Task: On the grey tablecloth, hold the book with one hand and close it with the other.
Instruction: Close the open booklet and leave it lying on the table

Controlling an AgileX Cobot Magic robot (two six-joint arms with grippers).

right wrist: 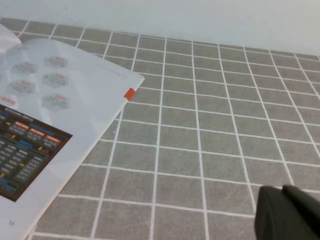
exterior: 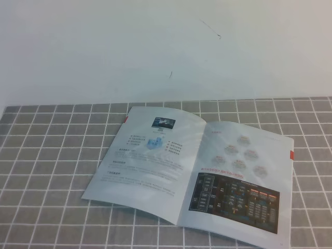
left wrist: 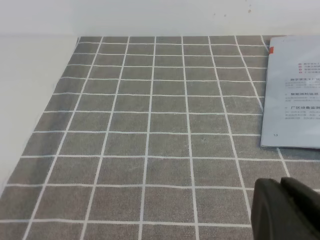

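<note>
Both fingers (left wrist: 285, 210) mostly out of frame

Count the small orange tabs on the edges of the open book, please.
2. One orange tab sits on the right page's outer edge of the book; another on the left page's outer edge, near its far corner. No others show.

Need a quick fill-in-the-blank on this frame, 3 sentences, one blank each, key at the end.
1. The book lies ___ on the grey tablecloth, both pages facing up.
2. The dark chart is printed on the ___ page in the exterior high view.
3. In the exterior high view, ___ arm touches the book.

Missing words: open; right; no
</note>
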